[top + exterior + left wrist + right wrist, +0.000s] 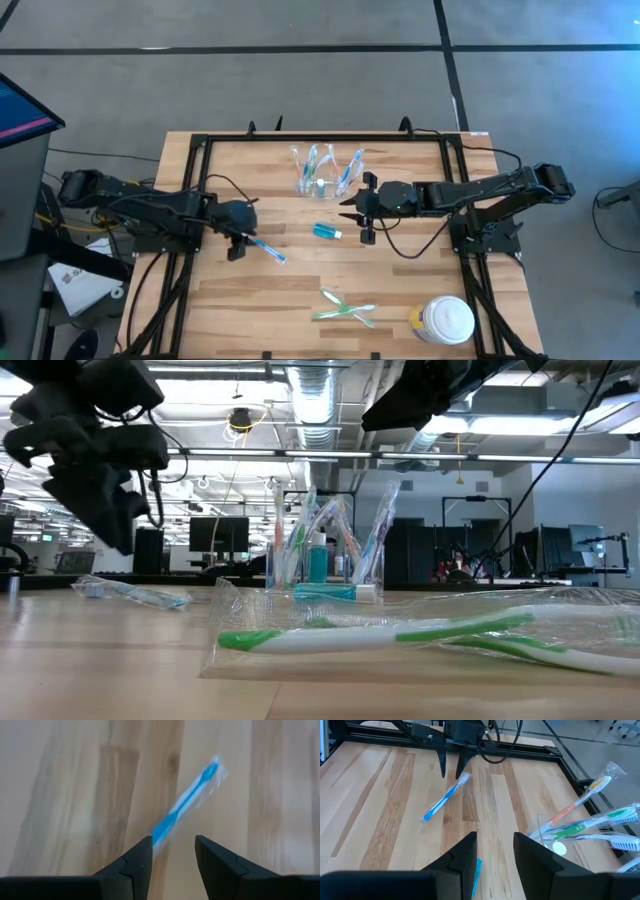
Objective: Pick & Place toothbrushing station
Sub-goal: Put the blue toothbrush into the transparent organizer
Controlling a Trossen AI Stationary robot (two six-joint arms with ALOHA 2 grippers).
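Hovering over the wooden slatted table [300, 290], both grippers stand spread and hold nothing.

Nearest the left gripper [238, 245], just past its parted fingertips, a thin translucent blue wrapped toothbrush [266, 248] lies flat on the wood. Under the right gripper [354, 220], fingers also apart, lies a small teal tube [326, 232]. Just beyond that gripper, the small clear plastic holder [314, 184] stands with several wrapped toothbrushes in it. Farther off, two green-and-white wrapped toothbrushes [345, 309] lie crossed, beside a white round lidded jar [444, 320].
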